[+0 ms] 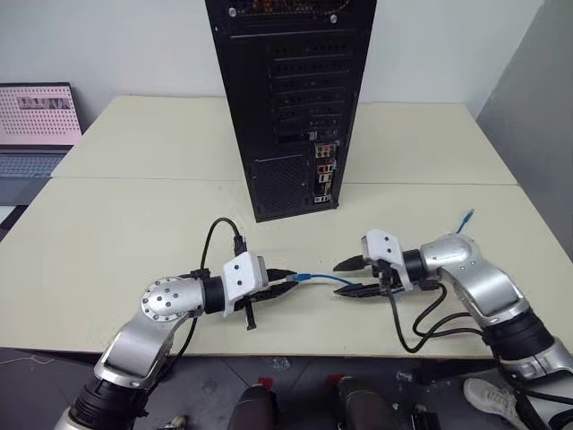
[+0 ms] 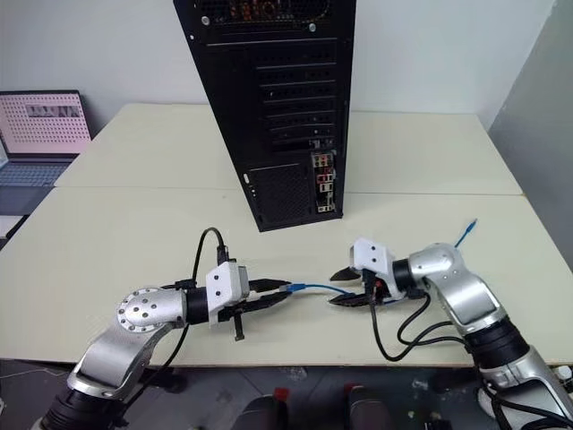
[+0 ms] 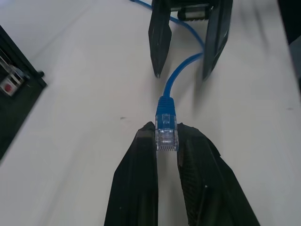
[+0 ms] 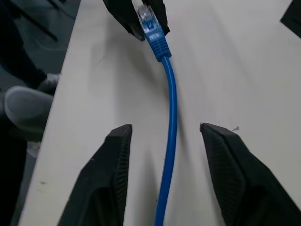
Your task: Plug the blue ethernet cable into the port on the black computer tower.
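Plainly, left tool (image 3: 167,141) pinches the unmarked blue ethernet cable (image 3: 166,123) plug.

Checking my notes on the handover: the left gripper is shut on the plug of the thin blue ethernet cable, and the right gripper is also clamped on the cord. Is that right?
Not quite. The left gripper is shut on the plug of the thin blue ethernet cable, but the right gripper is open: in the right wrist view the cord runs between its spread fingers without either touching it.
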`<action>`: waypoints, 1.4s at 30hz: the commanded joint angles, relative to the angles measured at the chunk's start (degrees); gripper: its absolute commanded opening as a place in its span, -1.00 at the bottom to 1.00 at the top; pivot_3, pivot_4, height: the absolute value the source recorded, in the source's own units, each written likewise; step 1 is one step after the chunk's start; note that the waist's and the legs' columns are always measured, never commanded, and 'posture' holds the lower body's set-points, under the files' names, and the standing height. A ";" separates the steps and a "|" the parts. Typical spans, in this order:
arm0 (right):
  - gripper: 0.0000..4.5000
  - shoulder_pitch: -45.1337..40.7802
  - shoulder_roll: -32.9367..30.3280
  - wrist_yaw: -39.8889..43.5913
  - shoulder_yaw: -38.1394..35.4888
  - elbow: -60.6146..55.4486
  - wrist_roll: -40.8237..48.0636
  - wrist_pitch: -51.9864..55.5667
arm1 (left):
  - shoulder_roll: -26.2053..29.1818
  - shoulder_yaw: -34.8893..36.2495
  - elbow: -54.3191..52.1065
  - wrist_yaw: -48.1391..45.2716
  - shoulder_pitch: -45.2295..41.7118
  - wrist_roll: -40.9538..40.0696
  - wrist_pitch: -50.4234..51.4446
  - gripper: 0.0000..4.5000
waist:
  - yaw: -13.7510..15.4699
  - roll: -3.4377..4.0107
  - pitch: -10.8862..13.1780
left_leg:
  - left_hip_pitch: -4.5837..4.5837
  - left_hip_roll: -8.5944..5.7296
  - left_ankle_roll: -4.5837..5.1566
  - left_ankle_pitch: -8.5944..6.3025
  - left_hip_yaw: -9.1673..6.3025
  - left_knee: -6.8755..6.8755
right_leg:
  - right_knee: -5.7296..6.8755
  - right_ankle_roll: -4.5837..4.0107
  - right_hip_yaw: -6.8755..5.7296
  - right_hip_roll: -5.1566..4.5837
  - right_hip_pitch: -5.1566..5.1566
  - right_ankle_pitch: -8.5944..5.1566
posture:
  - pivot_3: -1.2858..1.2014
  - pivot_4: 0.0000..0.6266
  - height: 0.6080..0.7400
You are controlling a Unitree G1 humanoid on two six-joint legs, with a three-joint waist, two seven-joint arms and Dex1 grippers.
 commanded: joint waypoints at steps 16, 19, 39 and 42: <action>0.91 2.18 9.10 -16.05 -11.55 -12.96 24.82 26.06 | -0.60 3.57 21.13 22.42 -4.60 25.50 -61.37 -0.86 | -0.02 0.00 -0.02 | -0.04 0.03 0.01 0.00 0.04 -0.02 | 0.01 0.02 -0.09 -0.09 0.00 0.01 | 0.03 -0.52 1.00; 0.91 1.67 9.86 -16.80 -10.77 -12.43 25.13 26.03 | -0.62 3.52 21.60 24.23 -5.79 26.79 -61.79 -0.86 | -0.02 0.00 -0.02 | -0.07 0.02 0.01 0.00 0.02 -0.01 | 0.00 0.02 -0.14 -0.09 0.00 0.02 | 0.03 -0.52 1.00; -0.04 -0.98 12.39 -16.76 -7.20 -8.85 23.00 23.41 | 0.20 2.23 20.42 28.28 -6.44 29.39 -61.32 -0.86 | -0.04 0.00 -0.02 | -0.17 0.04 0.00 0.00 -0.21 -0.01 | 0.02 0.01 -0.75 -0.13 0.00 0.02 | 0.03 -0.52 1.00; -0.33 -1.15 12.31 -16.62 -6.90 -8.57 22.87 23.19 | 0.17 2.25 20.19 28.52 -6.37 29.59 -61.28 -0.86 | -0.04 0.00 -0.02 | -0.17 0.04 0.01 0.00 -0.22 -0.01 | 0.02 0.02 -0.78 -0.14 0.00 0.02 | 0.03 -0.52 1.00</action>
